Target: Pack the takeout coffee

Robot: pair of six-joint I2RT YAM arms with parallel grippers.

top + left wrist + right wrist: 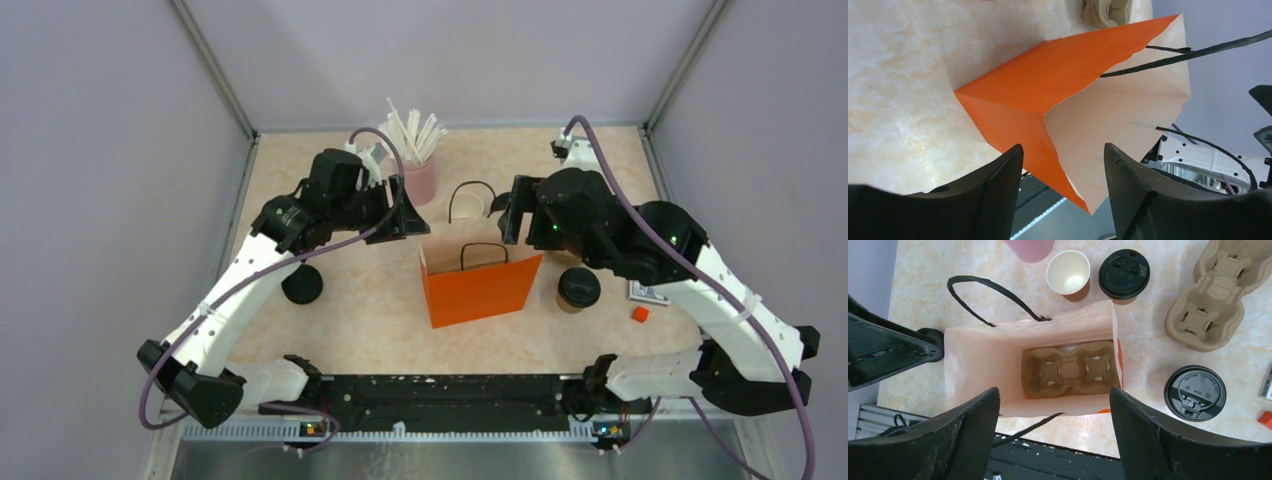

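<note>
- Left gripper point(1063, 147): fingers apart, clamped on nothing. The open side edge of the orange bag point(1048, 85) shows in the gap just past the fingertips.
- Right gripper point(1054, 390): fingers spread wide and holding nothing. It hangs over the mouth of the orange bag, and its camera looks straight down inside.
- Directly below the right gripper, a cup carrier point(1070, 369) lies flat on the bag floor with both wells unfilled.
- Beyond the bag from the right gripper, an open paper cup point(1068, 274) with a white inside stands upright on the surface point(1148, 340). The first lidded cup point(1124, 275) is just beside it.
- The second lidded cup point(1194, 392) stands outside the bag, to the right of the right gripper and nearer the arm bases.
- A second cup carrier point(1215, 295) lies on the surface beyond that cup, apart from it.
- A pink cup point(420, 170) holding white straws stands just behind the left gripper.
- A round black lid point(302, 285) sits left of the left gripper, nearer the arm bases and well apart from the bag. Whether a cup is under it cannot be told.
</note>
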